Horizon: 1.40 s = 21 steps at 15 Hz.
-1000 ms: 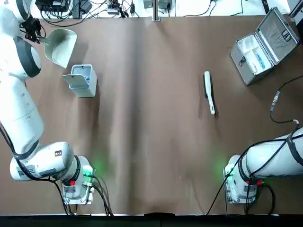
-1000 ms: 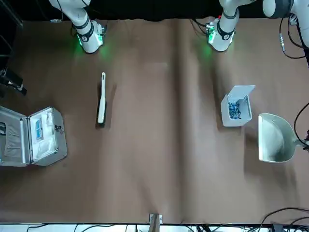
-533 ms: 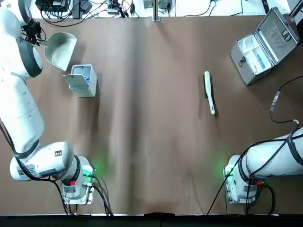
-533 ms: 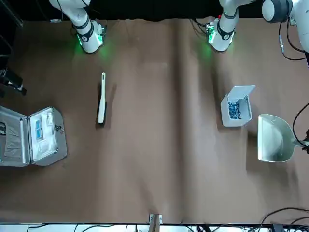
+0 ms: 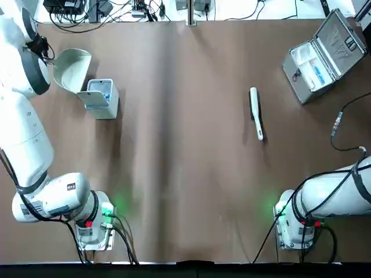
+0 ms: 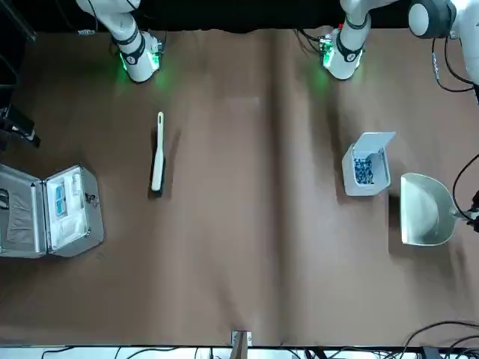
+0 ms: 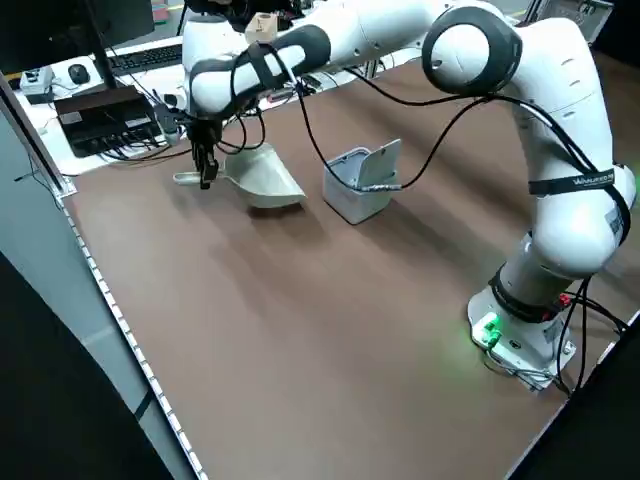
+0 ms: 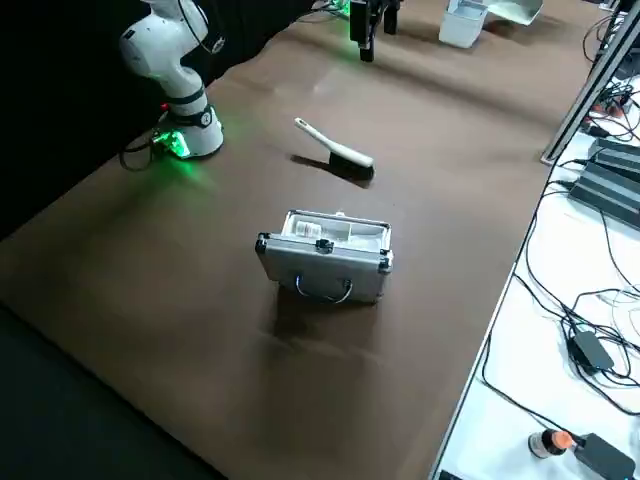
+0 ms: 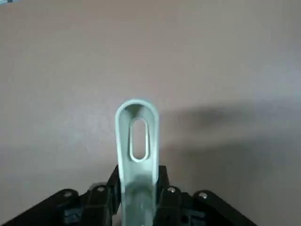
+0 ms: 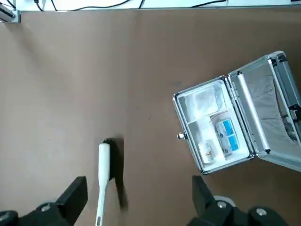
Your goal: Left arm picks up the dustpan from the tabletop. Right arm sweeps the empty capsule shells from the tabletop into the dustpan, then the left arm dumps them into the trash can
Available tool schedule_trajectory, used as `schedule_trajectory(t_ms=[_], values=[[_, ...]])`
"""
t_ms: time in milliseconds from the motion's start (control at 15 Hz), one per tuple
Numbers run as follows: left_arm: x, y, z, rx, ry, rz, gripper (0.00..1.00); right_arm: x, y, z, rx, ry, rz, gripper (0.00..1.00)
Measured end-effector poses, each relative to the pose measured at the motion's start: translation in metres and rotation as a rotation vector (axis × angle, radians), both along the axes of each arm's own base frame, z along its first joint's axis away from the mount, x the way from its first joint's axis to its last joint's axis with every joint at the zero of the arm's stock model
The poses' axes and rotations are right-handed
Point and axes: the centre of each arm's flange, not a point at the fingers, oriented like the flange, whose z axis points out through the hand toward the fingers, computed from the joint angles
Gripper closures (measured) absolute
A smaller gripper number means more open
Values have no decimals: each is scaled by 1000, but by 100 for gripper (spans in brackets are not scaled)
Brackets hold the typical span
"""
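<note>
The left gripper [image 9: 138, 193] is closed on the handle of the dustpan [image 5: 72, 70], holding it above the table [image 5: 191, 174], near the bin [image 5: 103, 99]. In the top view, the dustpan's long axis runs sideways: handle toward the left edge, scoop mouth facing right toward the bin. The right gripper [image 10: 140, 200], fingers wide apart, hangs high above the table.

"wonikrobotics"-like lettering, partly unclear, on left arm's black strap [image 7: 572, 184].
</note>
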Motion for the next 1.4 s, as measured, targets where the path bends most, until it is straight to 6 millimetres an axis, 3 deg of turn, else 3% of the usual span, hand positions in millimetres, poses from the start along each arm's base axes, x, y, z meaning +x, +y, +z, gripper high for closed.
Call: schedule_trajectory(t_ms=[733, 1400], values=[[-40, 33, -45, 21, -30, 48, 67, 0, 0, 0, 0, -1, 4, 2], [-45, 32, -54, 24, -35, 46, 65, 0, -1, 0, -1, -1, 5, 2]])
